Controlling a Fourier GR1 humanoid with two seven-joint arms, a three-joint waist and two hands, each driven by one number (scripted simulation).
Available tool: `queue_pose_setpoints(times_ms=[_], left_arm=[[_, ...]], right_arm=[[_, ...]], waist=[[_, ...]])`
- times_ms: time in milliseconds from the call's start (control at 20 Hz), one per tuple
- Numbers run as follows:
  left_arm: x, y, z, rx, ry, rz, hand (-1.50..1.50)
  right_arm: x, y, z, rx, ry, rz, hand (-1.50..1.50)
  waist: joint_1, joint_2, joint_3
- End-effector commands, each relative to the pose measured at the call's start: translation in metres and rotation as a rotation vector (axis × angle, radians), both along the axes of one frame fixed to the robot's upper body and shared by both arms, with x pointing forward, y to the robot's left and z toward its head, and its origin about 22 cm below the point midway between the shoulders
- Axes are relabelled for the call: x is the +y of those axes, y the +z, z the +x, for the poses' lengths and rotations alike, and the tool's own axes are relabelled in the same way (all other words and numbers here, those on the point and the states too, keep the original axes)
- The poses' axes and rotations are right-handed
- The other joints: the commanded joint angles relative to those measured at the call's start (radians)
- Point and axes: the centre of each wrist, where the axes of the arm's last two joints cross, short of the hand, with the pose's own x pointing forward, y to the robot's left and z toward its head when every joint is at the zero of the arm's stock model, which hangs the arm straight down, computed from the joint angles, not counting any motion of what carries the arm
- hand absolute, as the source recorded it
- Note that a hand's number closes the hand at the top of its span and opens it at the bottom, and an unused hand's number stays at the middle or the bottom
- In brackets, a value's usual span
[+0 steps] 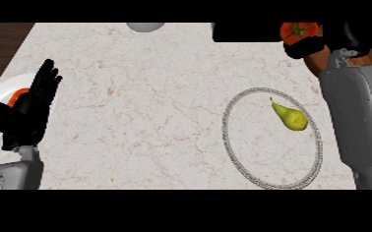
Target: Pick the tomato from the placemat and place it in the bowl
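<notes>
**Tomato held at the far right corner**

Fingers of the right hand (314, 46) are curled round the tomato (299, 31), which sits up at the far right of the counter, over the brown placemat (243, 32). Its red skin and green stalk show above the hand; how much of it rests on the placemat is hard to tell. Nearer, a ring-edged plate (227, 128) holds a yellow-green pear (291, 117), just left of the right forearm. At the left edge the left hand (33, 105) rests with straight fingers up, partly covering a white dish (15, 86). A grey bowl (145, 26) peeks in at the far edge. Between them the pale marbled counter (138, 108) lies open.
</notes>
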Motion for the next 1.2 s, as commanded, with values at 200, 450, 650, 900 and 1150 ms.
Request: queue_pose_setpoints(times_ms=[200,450,650,900,1150], left_arm=[[-0.001,0.000,0.006,-0.009,-0.025,0.011,0.00],[-0.024,0.005,0.008,-0.022,-0.018,0.007,0.00],[-0.018,0.012,0.010,-0.020,-0.037,0.005,0.00],[-0.013,0.001,0.000,-0.010,-0.041,-0.014,0.00],[-0.021,0.002,0.012,-0.024,-0.056,-0.011,0.00]], right_arm=[[-0.051,0.029,-0.002,-0.070,-0.111,0.081,1.50],[-0.093,0.014,0.006,-0.082,-0.086,0.204,1.50],[-0.151,0.000,0.012,-0.083,-0.101,0.204,1.50],[-0.163,-0.025,0.024,-0.091,-0.116,0.194,1.50],[-0.198,-0.042,0.010,-0.098,-0.131,0.198,1.50]], waist=[[0.010,0.007,0.001],[0.014,0.008,0.001],[0.028,0.013,0.002],[0.042,0.017,0.002],[0.057,0.028,0.004]])
